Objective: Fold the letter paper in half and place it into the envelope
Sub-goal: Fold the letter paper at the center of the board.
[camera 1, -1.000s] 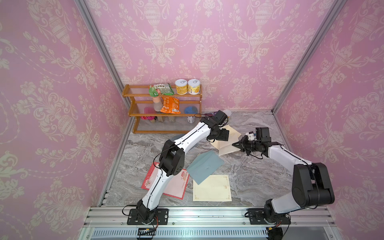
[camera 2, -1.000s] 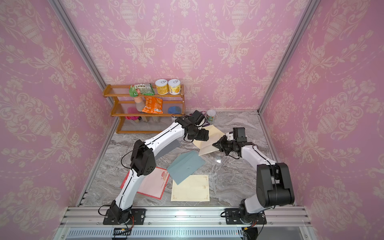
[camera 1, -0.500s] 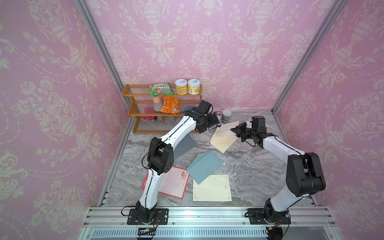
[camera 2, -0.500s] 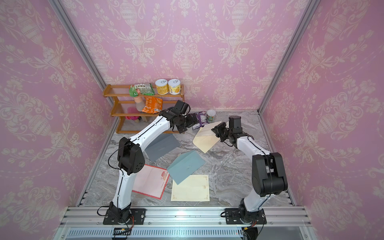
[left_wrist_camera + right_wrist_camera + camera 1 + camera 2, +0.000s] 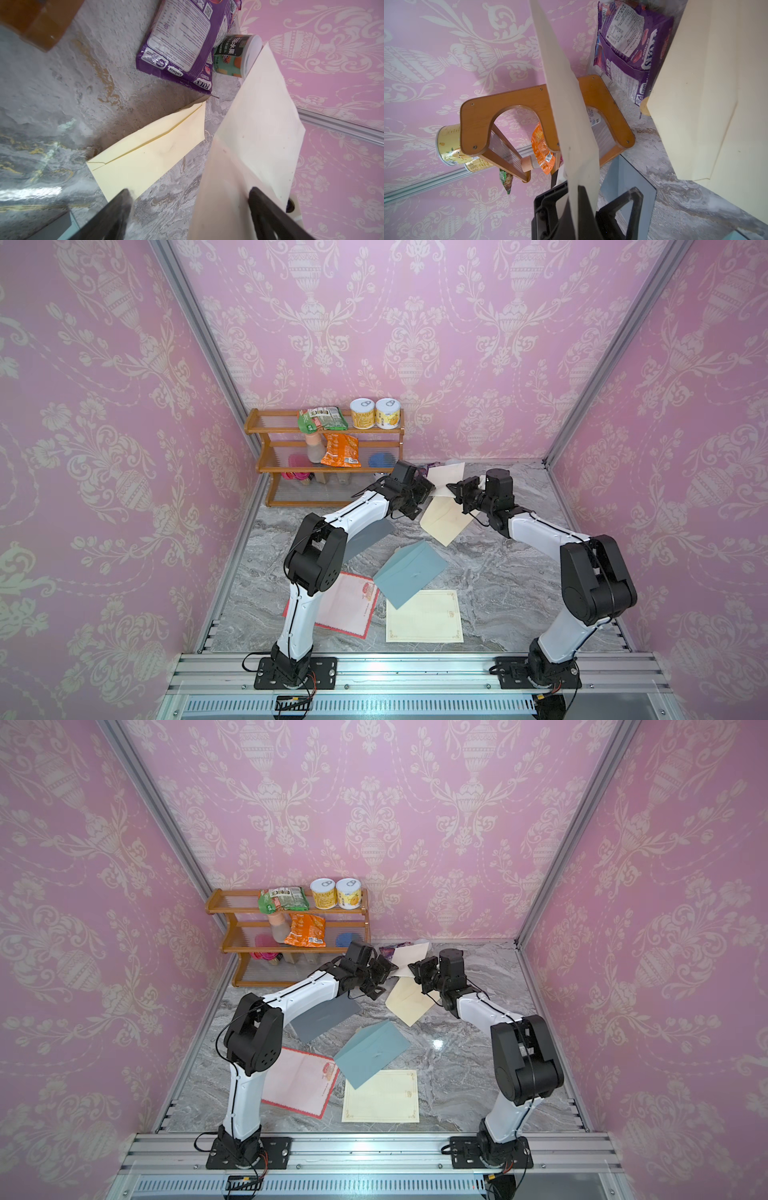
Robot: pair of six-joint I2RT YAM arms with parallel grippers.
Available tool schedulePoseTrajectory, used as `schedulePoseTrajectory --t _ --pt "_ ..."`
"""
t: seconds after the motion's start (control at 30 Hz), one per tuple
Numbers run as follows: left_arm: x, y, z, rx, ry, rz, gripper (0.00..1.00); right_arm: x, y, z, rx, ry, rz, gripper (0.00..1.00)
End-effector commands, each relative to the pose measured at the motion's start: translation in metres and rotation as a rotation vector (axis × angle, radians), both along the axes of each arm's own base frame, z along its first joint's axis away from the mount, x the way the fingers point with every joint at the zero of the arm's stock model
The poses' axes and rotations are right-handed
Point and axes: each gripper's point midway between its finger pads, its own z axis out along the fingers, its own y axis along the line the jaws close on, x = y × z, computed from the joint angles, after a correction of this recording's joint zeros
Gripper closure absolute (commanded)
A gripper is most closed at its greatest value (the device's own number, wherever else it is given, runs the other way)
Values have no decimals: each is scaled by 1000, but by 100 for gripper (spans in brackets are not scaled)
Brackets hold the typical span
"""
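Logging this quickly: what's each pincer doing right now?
Left pincer: open, gripping nothing.
Right pincer: shut on the letter paper.

On the counter [image 5: 519, 572] I see the shelf [image 5: 328, 460] back left, a snack bag [image 5: 182, 41] and cup [image 5: 234, 56] to its right. The far envelope [image 5: 446, 522] lies before them; the near envelope [image 5: 409, 574] overlaps a sheet [image 5: 424, 618] in front.

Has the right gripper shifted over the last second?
Yes. In a top view the right gripper, pinching the letter paper, has moved toward the back wall and nearer the wooden shelf.
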Motion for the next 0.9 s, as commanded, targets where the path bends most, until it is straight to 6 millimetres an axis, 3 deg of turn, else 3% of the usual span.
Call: schedulePoseTrajectory --t 0.0,0.27,0.4,0.43,0.5,0.57,0.6,0.87 --pt "2 -9 48 -111 -82 43 16 5 3 -2 22 -23 -42 100" --pt "7 -8 60 -117 -129 71 48 -1 16 -9 22 -15 -21 100" --pt "8 -8 59 -103 -140 62 74 -2 18 -8 24 -21 -10 100" --pt "7 -9 58 -101 -139 55 82 -2 17 -7 25 -24 -12 99" --pt "6 -10 56 -90 -141 35 100 -3 18 -7 21 -25 -7 82" --pt "4 -8 56 -62 -154 7 100 -3 17 -8 13 -27 -2 63" --pt "1 -7 58 -36 -169 -19 100 -3 16 -9 10 -27 0 59" --pt "-28 5 63 119 -257 -197 100 2 9 -17 28 -37 -1 63"
